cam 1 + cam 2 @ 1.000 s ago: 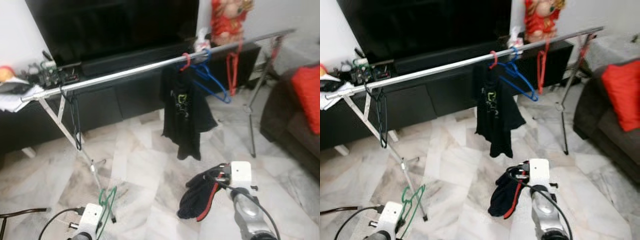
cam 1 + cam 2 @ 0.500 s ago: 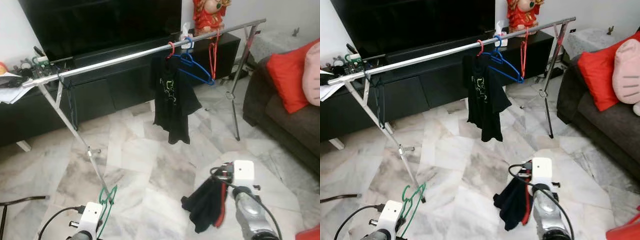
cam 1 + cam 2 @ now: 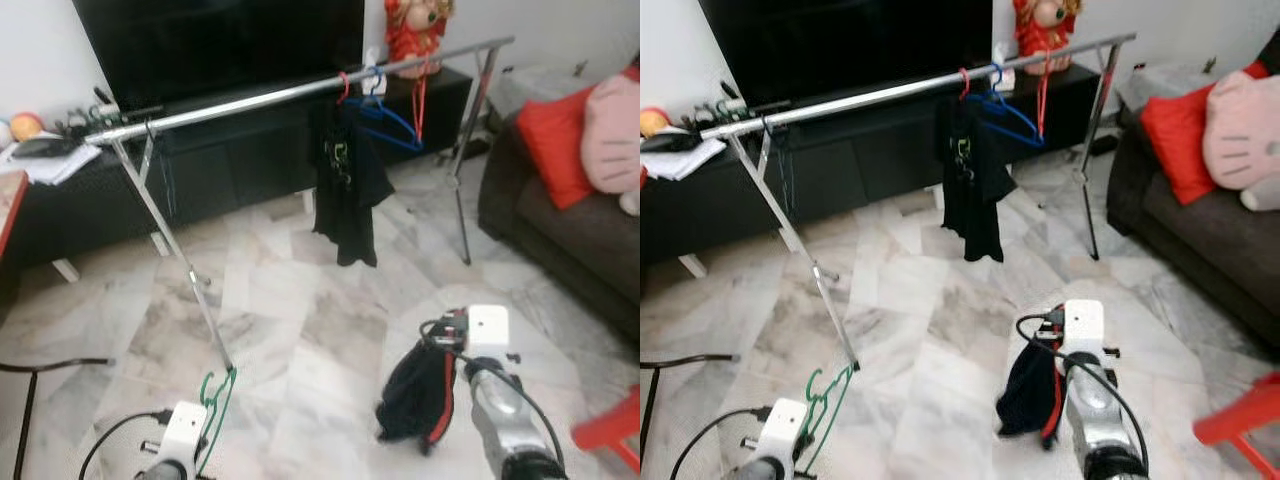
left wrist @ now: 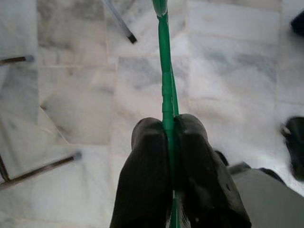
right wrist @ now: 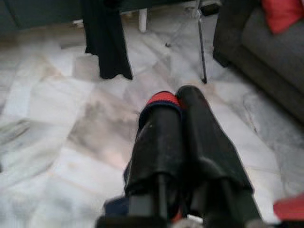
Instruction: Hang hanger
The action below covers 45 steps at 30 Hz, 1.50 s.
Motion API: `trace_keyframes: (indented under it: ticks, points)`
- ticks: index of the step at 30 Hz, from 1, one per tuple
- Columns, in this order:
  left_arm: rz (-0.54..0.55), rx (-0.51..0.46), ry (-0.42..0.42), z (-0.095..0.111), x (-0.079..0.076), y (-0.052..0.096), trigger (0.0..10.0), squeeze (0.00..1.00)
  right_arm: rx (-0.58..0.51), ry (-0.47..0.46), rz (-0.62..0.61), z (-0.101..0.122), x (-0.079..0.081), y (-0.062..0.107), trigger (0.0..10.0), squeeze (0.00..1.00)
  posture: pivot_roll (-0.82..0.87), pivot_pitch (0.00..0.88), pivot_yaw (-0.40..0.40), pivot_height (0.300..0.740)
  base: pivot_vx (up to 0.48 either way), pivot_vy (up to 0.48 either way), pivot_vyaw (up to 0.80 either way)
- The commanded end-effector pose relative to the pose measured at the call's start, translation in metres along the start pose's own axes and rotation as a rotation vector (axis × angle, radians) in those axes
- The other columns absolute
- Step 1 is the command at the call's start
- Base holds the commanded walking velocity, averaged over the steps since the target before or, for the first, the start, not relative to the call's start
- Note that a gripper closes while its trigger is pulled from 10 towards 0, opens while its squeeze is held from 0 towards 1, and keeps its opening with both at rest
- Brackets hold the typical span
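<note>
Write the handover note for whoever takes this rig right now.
Left end effector: shut on the green hanger, held well above the floor.
Right end effector: shut on a black garment with red trim, which hangs from it.
Rail: stands ahead across the marble floor, already carrying a black shirt, a blue hanger and a red hanger.
Done: both items picked up.
Left: approach the rail and hook the green hanger on it.

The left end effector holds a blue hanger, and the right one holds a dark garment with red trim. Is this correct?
Not quite. The hanger pinched in the left end effector is green, not blue, as the left wrist view shows. The blue hanger hangs on the rail. The right end effector does hold the dark garment with red trim.
</note>
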<state>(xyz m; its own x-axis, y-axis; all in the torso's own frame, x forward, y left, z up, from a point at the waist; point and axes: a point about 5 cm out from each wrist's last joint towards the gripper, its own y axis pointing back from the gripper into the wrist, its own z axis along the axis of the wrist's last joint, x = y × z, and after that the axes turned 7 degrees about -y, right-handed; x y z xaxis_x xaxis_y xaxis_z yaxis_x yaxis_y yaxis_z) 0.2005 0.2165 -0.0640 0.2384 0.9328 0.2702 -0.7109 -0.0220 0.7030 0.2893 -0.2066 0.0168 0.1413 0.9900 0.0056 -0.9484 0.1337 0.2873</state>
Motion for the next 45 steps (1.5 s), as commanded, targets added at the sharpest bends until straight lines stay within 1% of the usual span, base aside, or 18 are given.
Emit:
trace_keyframes:
  ticks: [1, 5, 7, 9, 12, 29, 45]
  points:
    - [0.015, -0.001, 0.003, -0.001, 0.004, 0.001, 10.0, 0.00, -0.047, 0.007, 0.034, 0.011, 0.008, -0.004, 10.0, 0.00, -0.07, 0.000, 0.031, 0.740, -0.296, 0.000, 0.00]
    - [0.018, -0.001, 0.004, -0.001, 0.005, 0.001, 10.0, 0.00, -0.057, 0.022, 0.043, 0.013, 0.009, -0.004, 10.0, 0.00, -0.06, 0.000, 0.030, 0.740, -0.294, 0.000, 0.00]
    - [0.021, 0.000, 0.005, -0.001, 0.006, 0.001, 10.0, 0.00, -0.059, 0.042, 0.045, 0.014, 0.010, -0.004, 10.0, 0.00, -0.07, 0.000, 0.030, 0.740, -0.296, 0.000, 0.80]
    - [0.021, 0.000, 0.005, -0.001, 0.006, 0.001, 10.0, 0.00, -0.062, 0.038, 0.046, 0.014, 0.011, -0.004, 10.0, 0.00, -0.06, 0.000, 0.031, 0.740, -0.300, 0.000, 0.80]
    - [0.021, 0.001, 0.005, -0.001, 0.006, 0.001, 10.0, 0.00, -0.061, 0.001, 0.032, 0.014, 0.010, -0.004, 10.0, 0.00, -0.06, 0.000, 0.030, 0.740, -0.295, 0.000, 0.00]
    - [0.020, -0.027, 0.009, 0.007, 0.008, -0.001, 10.0, 0.00, -0.078, 0.021, 0.064, 0.025, 0.018, -0.008, 10.0, 0.00, -0.06, 0.000, 0.026, 0.740, -0.294, 0.000, 0.00]
    - [0.016, -0.048, 0.009, 0.013, 0.009, -0.003, 10.0, 0.00, -0.085, 0.023, 0.069, 0.031, 0.019, -0.010, 10.0, 0.00, -0.06, 0.000, 0.025, 0.740, -0.294, 0.000, 0.00]
